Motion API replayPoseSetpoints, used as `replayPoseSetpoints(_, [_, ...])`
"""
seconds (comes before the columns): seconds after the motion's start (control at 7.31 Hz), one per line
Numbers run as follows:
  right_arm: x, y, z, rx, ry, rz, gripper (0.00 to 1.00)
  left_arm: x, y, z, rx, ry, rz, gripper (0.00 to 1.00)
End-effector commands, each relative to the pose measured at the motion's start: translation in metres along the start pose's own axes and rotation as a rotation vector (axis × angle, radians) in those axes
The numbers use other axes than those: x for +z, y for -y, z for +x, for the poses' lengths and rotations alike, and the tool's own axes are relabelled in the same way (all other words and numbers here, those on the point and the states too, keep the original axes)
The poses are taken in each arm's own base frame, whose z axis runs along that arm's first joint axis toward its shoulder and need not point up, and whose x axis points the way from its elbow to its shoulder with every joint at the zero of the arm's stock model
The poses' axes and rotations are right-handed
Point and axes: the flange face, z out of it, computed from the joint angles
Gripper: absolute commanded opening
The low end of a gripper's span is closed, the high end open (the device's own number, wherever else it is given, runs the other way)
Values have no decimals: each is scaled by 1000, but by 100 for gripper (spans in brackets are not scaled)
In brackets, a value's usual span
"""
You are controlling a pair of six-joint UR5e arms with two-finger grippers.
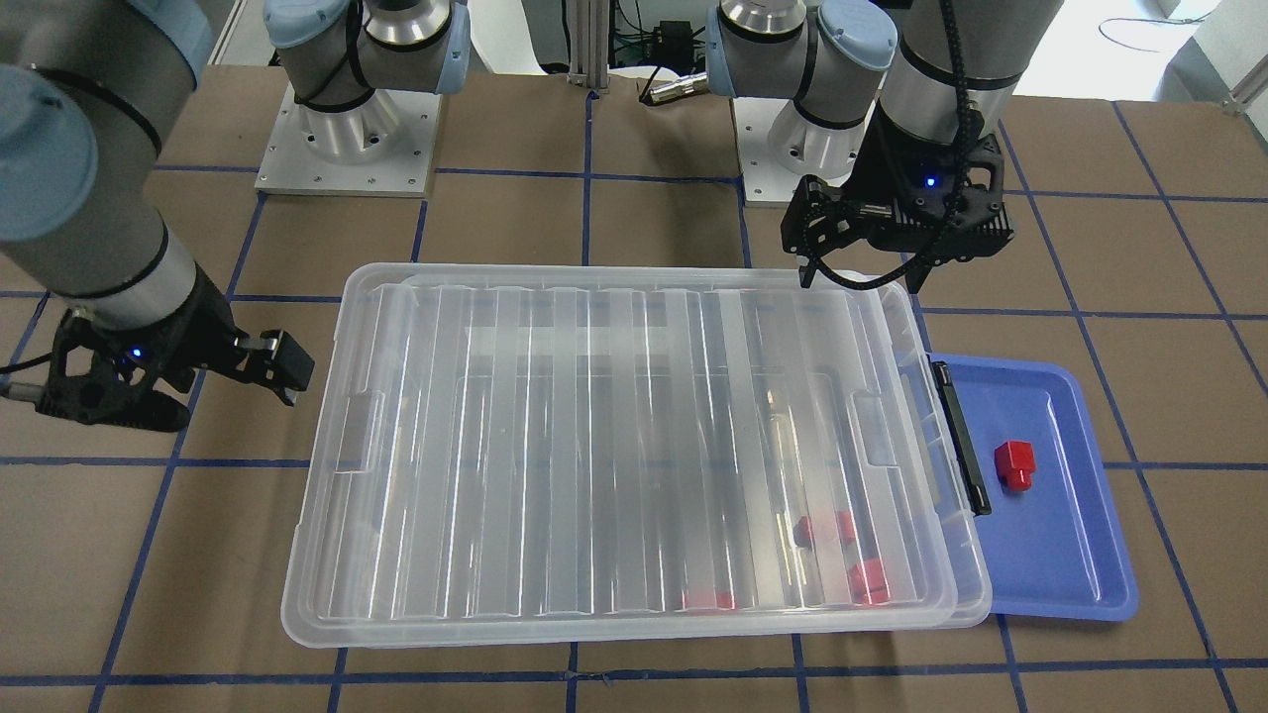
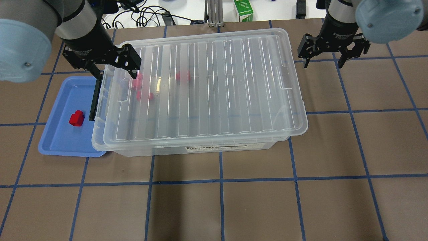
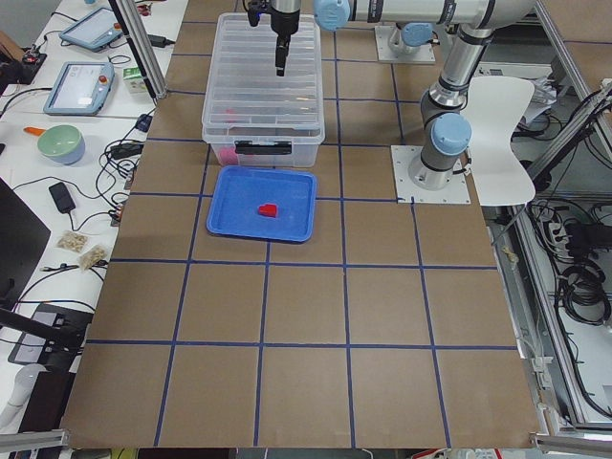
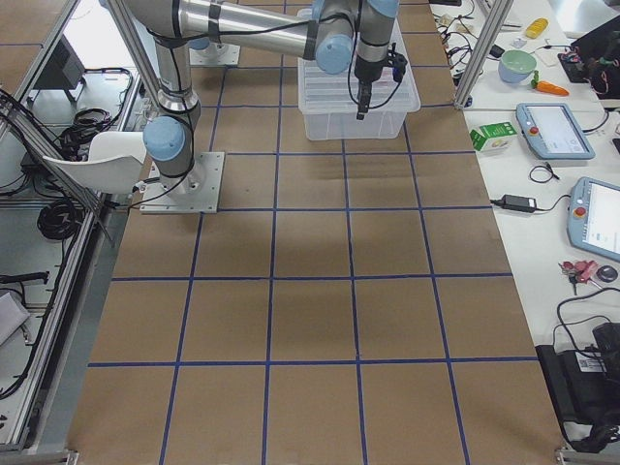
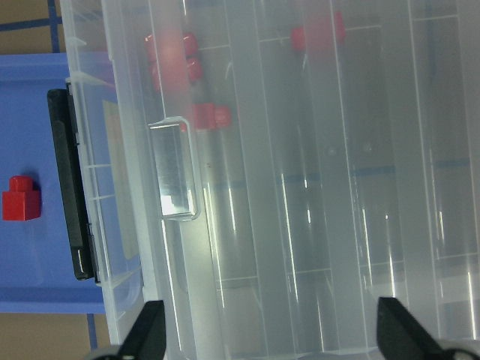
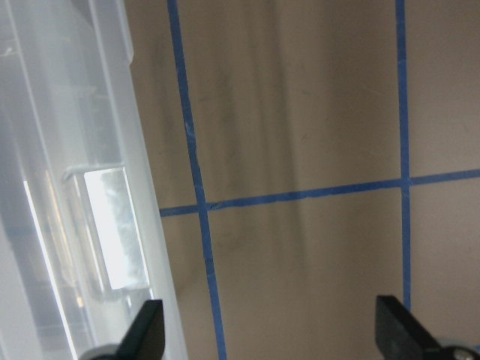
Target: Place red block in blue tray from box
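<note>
Resting on brown, blue-taped table [image 2: 254, 201], clear box [image 2: 234, 83], blue tray [image 2: 57, 140], cables [image 2: 147, 16] behind

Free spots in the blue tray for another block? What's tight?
The blue tray is bare between the red block and its three open rims. Crowded on the box side: the black latch runs along that edge, close to the block.

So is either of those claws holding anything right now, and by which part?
Nothing is held. The left gripper hangs open over the lidded box; the right gripper is open over the table beside it.
</note>
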Motion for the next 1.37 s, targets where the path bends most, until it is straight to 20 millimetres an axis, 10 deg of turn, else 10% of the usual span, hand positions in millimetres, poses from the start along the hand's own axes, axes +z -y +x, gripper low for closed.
replayPoseSetpoints(0.0, [-55, -62, -10, -15, 56, 3, 100, -4, 1, -4, -6, 1, -5, 100])
replayPoseSetpoints(0.27, [-27, -84, -44, -88, 32, -68, 100, -3, 2, -4, -8, -2, -5, 100])
replayPoseSetpoints(1.23, [-39, -80, -33, -64, 38, 9, 100, -3, -1, -4, -8, 11, -11, 100])
